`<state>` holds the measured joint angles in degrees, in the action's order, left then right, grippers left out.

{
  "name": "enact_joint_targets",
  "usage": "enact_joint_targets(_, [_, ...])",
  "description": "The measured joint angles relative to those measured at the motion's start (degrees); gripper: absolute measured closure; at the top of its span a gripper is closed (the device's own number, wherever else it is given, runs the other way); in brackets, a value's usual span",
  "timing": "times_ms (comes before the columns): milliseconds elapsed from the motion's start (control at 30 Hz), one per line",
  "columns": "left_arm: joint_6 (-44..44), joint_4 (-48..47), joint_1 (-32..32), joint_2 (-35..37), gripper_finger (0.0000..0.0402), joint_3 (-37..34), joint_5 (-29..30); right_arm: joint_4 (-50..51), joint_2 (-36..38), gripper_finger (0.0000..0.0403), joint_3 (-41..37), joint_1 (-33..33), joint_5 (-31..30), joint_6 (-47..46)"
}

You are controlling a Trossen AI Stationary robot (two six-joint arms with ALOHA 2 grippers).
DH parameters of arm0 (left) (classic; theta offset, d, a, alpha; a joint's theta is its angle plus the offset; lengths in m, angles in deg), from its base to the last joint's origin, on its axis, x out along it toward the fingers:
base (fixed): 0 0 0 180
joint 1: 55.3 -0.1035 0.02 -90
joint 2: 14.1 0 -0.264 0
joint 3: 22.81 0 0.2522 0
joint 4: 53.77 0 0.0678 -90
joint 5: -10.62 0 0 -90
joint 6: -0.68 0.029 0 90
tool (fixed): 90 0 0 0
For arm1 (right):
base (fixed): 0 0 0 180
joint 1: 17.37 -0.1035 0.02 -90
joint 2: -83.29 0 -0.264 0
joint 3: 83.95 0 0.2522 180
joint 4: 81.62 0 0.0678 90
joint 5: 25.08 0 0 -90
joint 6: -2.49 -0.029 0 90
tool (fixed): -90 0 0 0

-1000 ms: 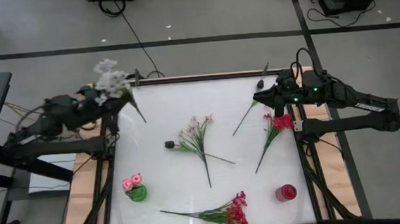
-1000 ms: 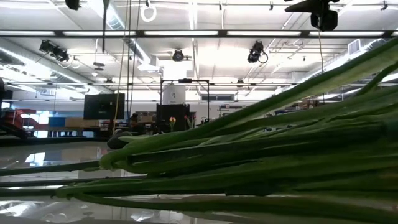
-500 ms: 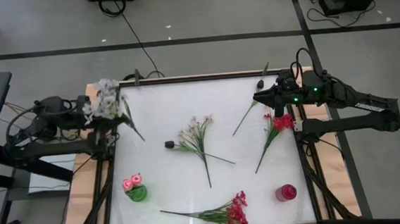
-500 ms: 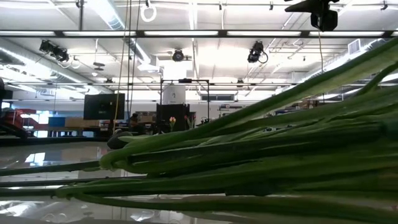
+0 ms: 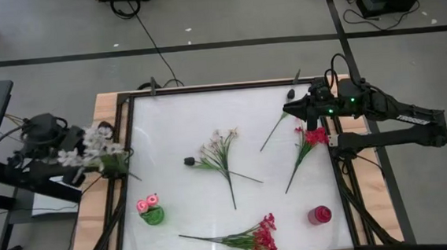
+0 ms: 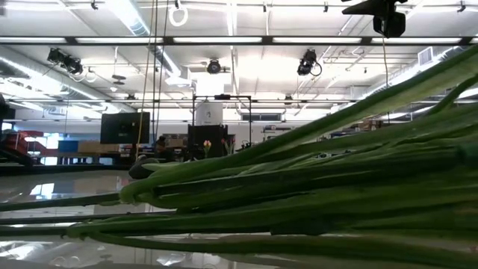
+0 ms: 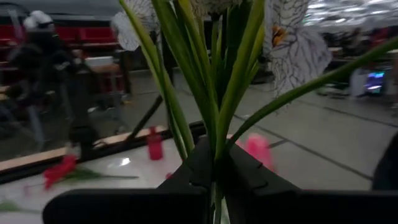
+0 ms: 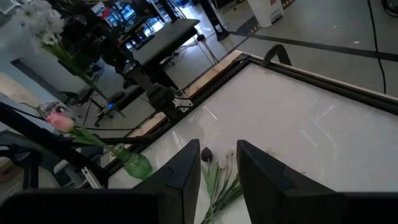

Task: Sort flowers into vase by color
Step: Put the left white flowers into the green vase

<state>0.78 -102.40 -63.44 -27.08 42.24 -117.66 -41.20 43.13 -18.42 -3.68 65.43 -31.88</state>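
My left gripper (image 5: 109,161) (image 7: 214,160) stands over the table's left edge and is shut on a white-blossomed sprig (image 5: 84,146). Its blossoms (image 7: 292,46) spread beyond the fingers. My right gripper (image 5: 302,121) (image 8: 218,163) waits open near the far right, beside a red spray (image 5: 310,141) that lies flat. A green vase (image 5: 152,215) near the left holds pink rosebuds. A small red vase (image 5: 319,214) stands near the right. A pale sprig (image 5: 221,153), a second red spray (image 5: 253,237) and a leafy stem (image 5: 275,129) lie on the table. My left gripper pinches the white sprig's bundle of green stems (image 7: 217,140) between its two fingers, below the blossoms. The sprig is lifted clear of the table. Its blossoms point away from the table, and the short stem end (image 5: 132,176) sticks out past the fingers over the table's edge.
A small dark object (image 5: 188,161) lies left of the pale sprig. A black frame (image 5: 205,88) borders the white tabletop. In the low view, green stems (image 6: 314,202) right before the camera hide most of the table. Bare tabletop shows at the far middle.
My left gripper has carried the white sprig from the far left corner toward the near edge and out past the table's left edge. The sprig has turned, so its blossoms now point left, away from the table. My right arm has kept still.
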Motion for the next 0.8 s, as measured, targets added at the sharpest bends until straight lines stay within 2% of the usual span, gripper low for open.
enact_joint_targets(200, [-1.2,-1.5,0.0,3.5,0.0377,-0.1,-6.3,0.0,0.0,0.0289,0.0,0.0,0.0,0.0])
enact_joint_targets(367, [-5.0,-0.3,0.0,6.4,0.0377,-4.8,-9.1,0.0,0.0,0.0289,0.0,0.0,0.0,0.0])
enact_joint_targets(633, [-17.8,17.2,0.0,10.2,0.0377,-16.7,-9.1,0.0,0.0,0.0289,0.0,0.0,0.0,0.0])
enact_joint_targets(800, [-20.1,22.3,0.0,10.2,0.0377,-19.8,-9.0,0.0,0.0,0.0289,0.0,0.0,0.0,0.0])
